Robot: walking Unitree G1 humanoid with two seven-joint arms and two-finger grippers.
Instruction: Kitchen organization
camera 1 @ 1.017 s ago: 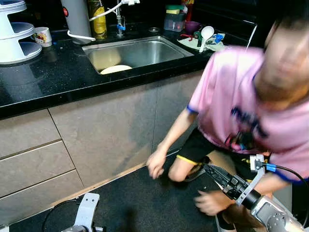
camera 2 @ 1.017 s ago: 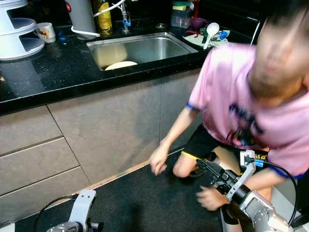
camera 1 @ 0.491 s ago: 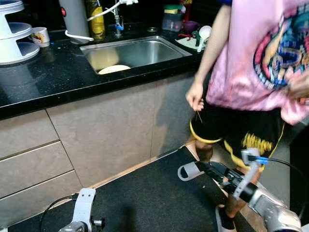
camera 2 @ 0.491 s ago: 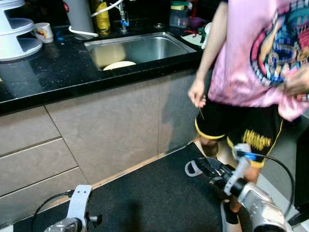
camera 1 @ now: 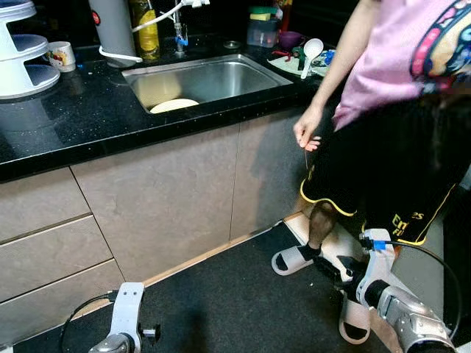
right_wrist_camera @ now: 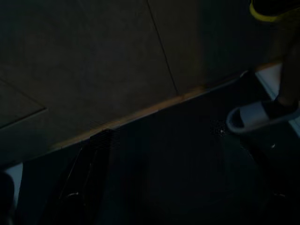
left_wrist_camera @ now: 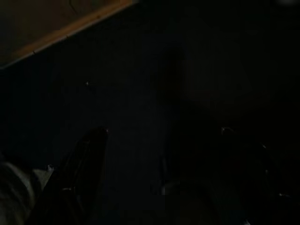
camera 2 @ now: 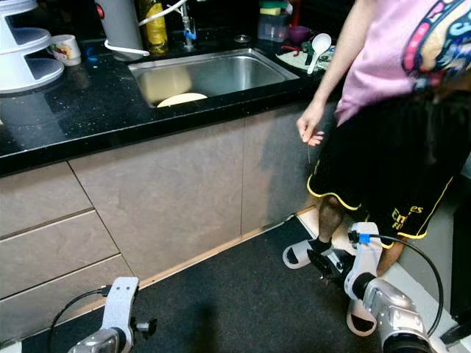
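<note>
Awaiting start: no item handled, by my judgement.
Left gripper [left_wrist_camera: 159, 154]: low over dark floor mat [camera 1: 243, 294], fingers apart, empty.
Right gripper [right_wrist_camera: 173, 164]: low, spread, empty.
Plate [camera 1: 175, 105]: in sink [camera 1: 257, 68], far centre.
Spoon [camera 1: 312, 51]: counter [camera 1: 73, 118], far right.
Person [camera 1: 397, 132]: standing right.

Black countertop [camera 1: 81, 121], grey cabinets [camera 1: 154, 198], dark floor [camera 1: 235, 301]

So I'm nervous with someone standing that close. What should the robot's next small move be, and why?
Probably hold both arms where they are. The person stands at the counter, and the right pincer hangs low beside their sandalled foot; the left pincer hangs idle over the dark mat.
</note>
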